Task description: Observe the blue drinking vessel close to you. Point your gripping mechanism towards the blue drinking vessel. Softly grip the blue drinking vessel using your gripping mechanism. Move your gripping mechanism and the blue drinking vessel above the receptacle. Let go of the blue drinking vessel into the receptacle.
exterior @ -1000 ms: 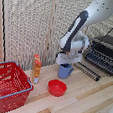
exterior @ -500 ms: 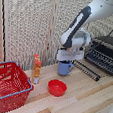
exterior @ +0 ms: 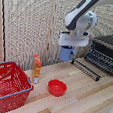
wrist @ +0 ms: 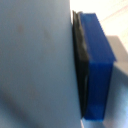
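My gripping mechanism point(exterior: 69, 45) hangs above the bench point(exterior: 83, 96), toward the far side, with the blue drinking vessel point(exterior: 66, 53) directly beneath my white head. The mug is lifted clear of the wood; I see open air between its base and the planks. Its upper part is tucked up under my head, so my jaws are hidden in the exterior view. In the wrist view the dark pad of my blue finger point(wrist: 80, 60) lies flat against the mug's wall, touching it along its length, with that broad pale grey-blue wall filling most of the rest of that picture. So my jaws are closed on the mug, narrow enough to pinch its wall.

The receptacle point(exterior: 8, 84) sits on the bench at the exterior view's left, on the near side, well apart from the mug. Between them stands an orange bottle point(exterior: 36, 69), upright, just beside the basket's far corner. A red bowl point(exterior: 57, 87) rests on the bench below and nearer than the mug. A dark rack-like appliance point(exterior: 104, 55) sits at the exterior view's right.
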You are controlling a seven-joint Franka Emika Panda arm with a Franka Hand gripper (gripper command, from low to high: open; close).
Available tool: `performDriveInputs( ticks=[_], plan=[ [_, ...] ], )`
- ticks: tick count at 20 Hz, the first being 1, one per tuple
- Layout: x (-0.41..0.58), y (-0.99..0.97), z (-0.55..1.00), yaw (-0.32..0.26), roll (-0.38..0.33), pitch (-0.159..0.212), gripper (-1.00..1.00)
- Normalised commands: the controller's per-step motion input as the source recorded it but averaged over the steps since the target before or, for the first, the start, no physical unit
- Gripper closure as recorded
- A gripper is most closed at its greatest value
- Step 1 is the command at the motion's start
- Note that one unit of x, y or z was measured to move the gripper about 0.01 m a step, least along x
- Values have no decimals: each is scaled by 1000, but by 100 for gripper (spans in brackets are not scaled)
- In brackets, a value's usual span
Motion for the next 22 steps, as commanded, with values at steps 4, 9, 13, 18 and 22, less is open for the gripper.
performDriveInputs(
  ticks=[4, 9, 13, 18, 22],
  plan=[
    [62, 725, 870, -3, 9, 50, 100],
    [0, 825, 835, 0, 10, 49, 100],
    [0, 844, 797, 0, 1, 54, 100],
    [63, 910, 551, 5, 0, 94, 100],
    [210, 965, 238, 16, 0, 100, 100]
  ],
)
